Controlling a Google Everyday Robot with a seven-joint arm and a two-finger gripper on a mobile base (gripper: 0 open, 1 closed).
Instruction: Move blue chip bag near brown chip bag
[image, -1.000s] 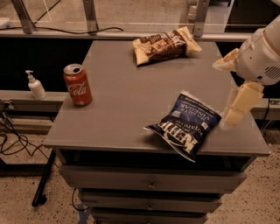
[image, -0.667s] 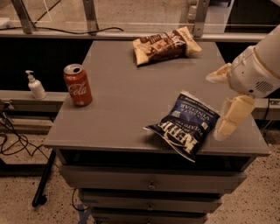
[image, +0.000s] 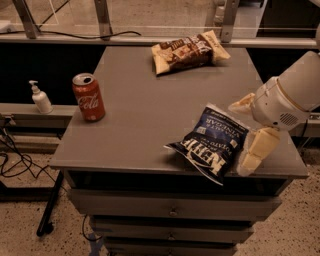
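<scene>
The blue chip bag (image: 212, 145) lies crumpled at the front right of the grey table (image: 140, 115), its lower corner hanging over the front edge. The brown chip bag (image: 189, 50) lies at the far edge of the table, right of centre. My gripper (image: 241, 139) is at the blue bag's right side, low over the table. It is open: one cream finger (image: 242, 105) is by the bag's upper right corner and the other finger (image: 256, 152) is by its lower right edge. Nothing is held.
A red Coca-Cola can (image: 89, 97) stands upright at the table's left side. A white pump bottle (image: 40, 98) stands on a lower ledge to the left. Drawers (image: 170, 212) sit under the tabletop. Cables lie on the floor at left.
My gripper has moved left and down, from the table's right edge to right beside the blue bag. The bags and the can have not moved.
</scene>
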